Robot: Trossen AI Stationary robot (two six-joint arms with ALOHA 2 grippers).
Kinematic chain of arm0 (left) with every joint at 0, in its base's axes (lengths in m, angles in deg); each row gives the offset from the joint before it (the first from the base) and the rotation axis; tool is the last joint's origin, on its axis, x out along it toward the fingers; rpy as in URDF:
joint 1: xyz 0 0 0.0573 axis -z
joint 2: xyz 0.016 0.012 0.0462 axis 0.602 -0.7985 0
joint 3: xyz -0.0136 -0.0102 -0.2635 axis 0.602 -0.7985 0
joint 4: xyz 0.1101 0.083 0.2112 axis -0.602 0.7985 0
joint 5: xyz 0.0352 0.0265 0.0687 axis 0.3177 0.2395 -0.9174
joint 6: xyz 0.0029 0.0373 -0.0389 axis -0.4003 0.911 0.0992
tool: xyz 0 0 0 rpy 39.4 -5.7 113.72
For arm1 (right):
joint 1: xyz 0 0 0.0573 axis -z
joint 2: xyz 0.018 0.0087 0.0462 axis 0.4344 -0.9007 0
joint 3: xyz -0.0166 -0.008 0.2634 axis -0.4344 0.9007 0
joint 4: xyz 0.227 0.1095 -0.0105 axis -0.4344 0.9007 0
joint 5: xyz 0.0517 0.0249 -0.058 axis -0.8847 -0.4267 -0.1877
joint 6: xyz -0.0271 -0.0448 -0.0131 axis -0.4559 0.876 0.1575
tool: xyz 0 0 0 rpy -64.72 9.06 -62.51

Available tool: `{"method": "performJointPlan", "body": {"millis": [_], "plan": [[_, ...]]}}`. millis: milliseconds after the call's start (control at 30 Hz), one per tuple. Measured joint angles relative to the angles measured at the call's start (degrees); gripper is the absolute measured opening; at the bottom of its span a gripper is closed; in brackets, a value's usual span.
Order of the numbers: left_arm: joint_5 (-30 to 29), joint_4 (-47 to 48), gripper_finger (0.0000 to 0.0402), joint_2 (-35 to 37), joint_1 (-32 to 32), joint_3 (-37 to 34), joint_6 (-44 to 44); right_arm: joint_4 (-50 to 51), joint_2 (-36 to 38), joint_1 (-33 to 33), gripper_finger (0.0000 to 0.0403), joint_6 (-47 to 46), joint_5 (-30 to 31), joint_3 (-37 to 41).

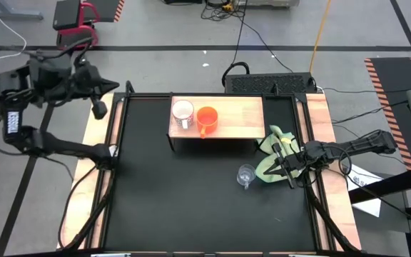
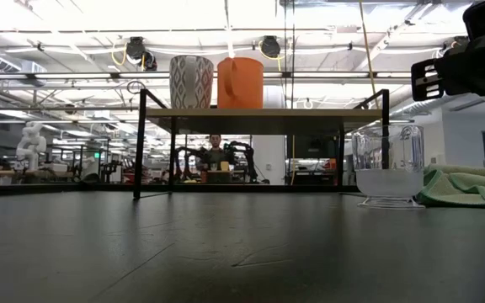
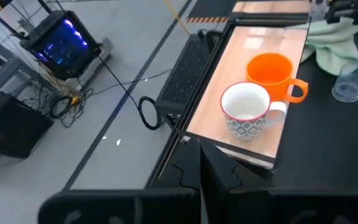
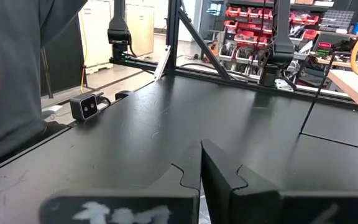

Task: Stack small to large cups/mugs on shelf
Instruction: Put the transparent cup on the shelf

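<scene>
Patterned white mug (image 3: 246, 109), orange mug (image 3: 271, 73), clear glass cup (image 2: 386, 165), yellow-green cloth (image 1: 271, 157).

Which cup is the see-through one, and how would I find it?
Find the wooden shelf at the back of the black table. The clear glass cup stands on the table in front of it, beside the green cloth. Unlike the white mug and orange mug, it is see-through.

Left gripper (image 1: 100, 107) and right gripper (image 1: 285, 171) (both closed) hover apart.

— Where do the mugs stand?
— Both on the shelf (image 1: 234, 118), the patterned mug (image 1: 183, 113) left of the handled mug (image 1: 206, 119), not quite touching.
— And the glass cup (image 1: 245, 175)?
— On the table (image 1: 177, 207), before the shelf, just left of the cloth (image 1: 271, 158).
</scene>
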Motion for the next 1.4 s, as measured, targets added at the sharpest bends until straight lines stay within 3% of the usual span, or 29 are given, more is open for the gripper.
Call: {"method": "performJointPlan", "body": {"millis": [333,667,800,1100,1400], "plan": [[1.0,-13.8,0.0000,15.9,0.0,-24.6,-3.6,0.0,0.0,0.0,0.0000,0.0,0.0,0.0],[10.7,-37.6,0.0000,30.8,0.0,-48.9,-9.2,0.0,0.0,0.0,0.0000,0.1,0.0,0.0],[11.5,-44.6,0.0000,36.3,0.0,-57.0,-8.8,0.0,0.0,0.0,0.0000,0.0,0.0,0.0],[16.0,-58.2,0.0000,46.8,0.0,-71.7,-10.2,0.0,0.0,0.0,0.0000,-0.9,0.0,0.0],[24.2,-59.3,0.0000,48.2,0.3,-82.0,-6.5,0.0,0.0,0.0,0.0000,-0.9,0.0,0.0]]}}
